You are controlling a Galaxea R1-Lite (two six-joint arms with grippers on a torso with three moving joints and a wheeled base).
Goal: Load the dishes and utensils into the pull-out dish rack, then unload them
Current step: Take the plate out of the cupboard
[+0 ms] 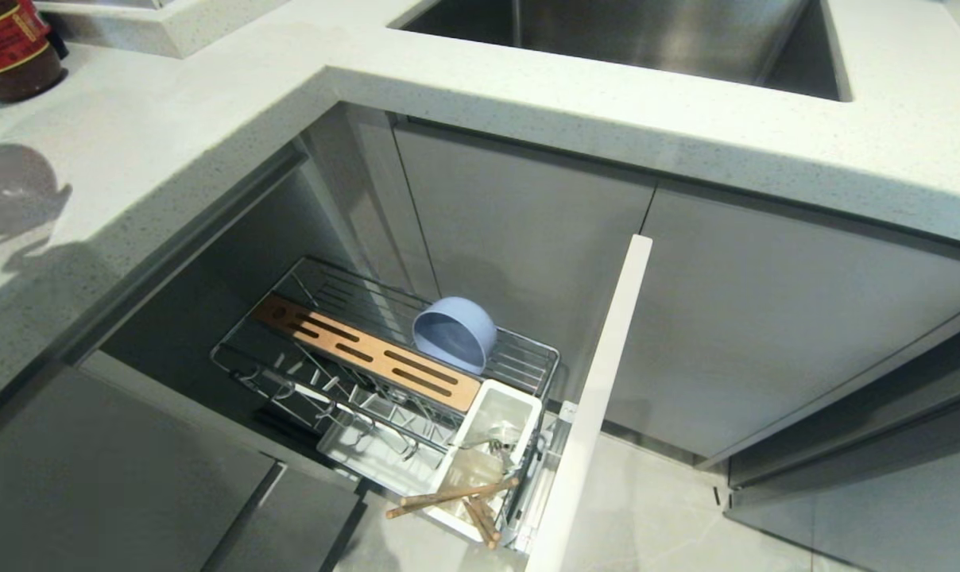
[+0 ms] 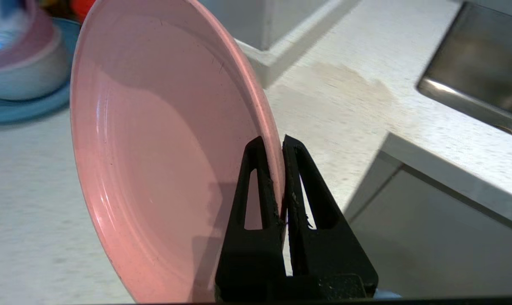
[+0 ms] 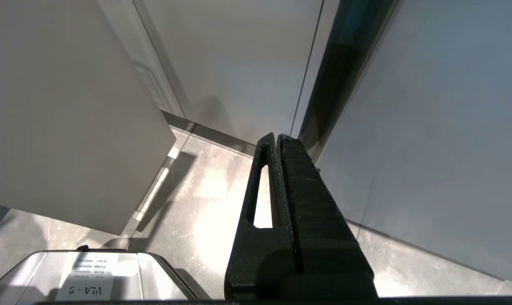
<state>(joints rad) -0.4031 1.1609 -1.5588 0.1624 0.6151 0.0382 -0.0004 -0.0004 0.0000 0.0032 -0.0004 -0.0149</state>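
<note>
In the left wrist view my left gripper is shut on the rim of the salmon-pink plate, which stands on edge above the white countertop. The head view shows neither arm. There the pull-out dish rack stands open below the counter. A pale blue bowl lies tipped on its wires beside the wood strip. Wooden chopsticks and a silver spoon sit in its white cutlery cup. My right gripper hangs shut and empty above the floor.
Stacked pink and cream bowls rest on a blue-grey plate behind the held plate. A steel sink is set into the counter. The rack's tall white front panel juts out. A dark jar stands at the counter's far left.
</note>
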